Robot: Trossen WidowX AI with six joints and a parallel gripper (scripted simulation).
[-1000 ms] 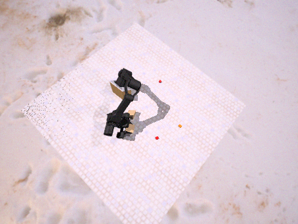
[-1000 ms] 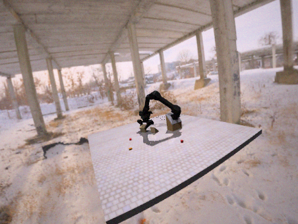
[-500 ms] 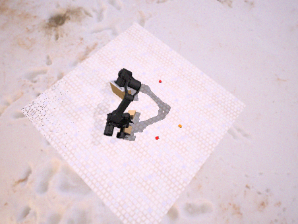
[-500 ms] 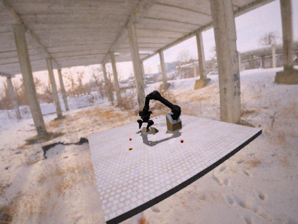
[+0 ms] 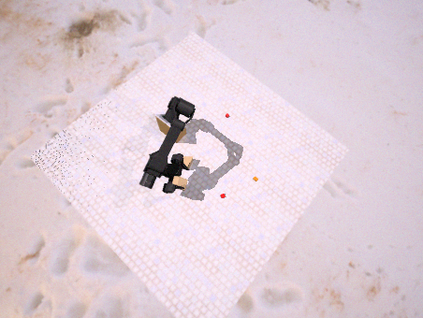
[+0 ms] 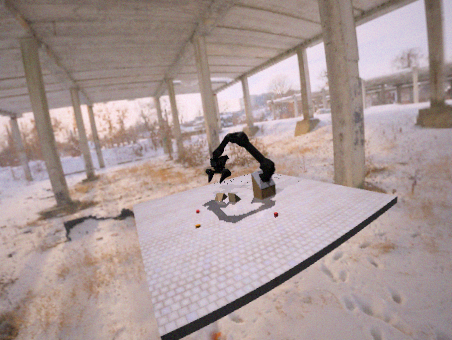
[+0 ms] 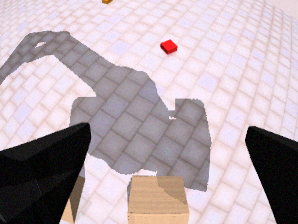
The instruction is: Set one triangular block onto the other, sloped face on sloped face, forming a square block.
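Note:
Two tan triangular blocks lie apart, side by side, on the tiled table (image 5: 281, 140) (image 6: 225, 270). One block (image 5: 180, 180) (image 6: 233, 197) (image 7: 157, 211) lies below the gap between my fingers. The other block (image 5: 188, 161) (image 6: 220, 197) (image 7: 75, 197) lies a short way beside it, partly hidden behind my left finger in the wrist view. My gripper (image 5: 175, 173) (image 6: 218, 175) (image 7: 170, 133) hangs a little above them, wide open and empty. Neither block rests on the other.
The arm's tan base box (image 5: 164, 125) (image 6: 263, 189) stands behind the blocks. Small markers lie on the tiles: two red cubes (image 5: 227, 115) (image 5: 223, 195) (image 6: 275, 214) (image 6: 198, 211) (image 7: 169, 46) and an orange one (image 5: 255, 179) (image 6: 198, 226).

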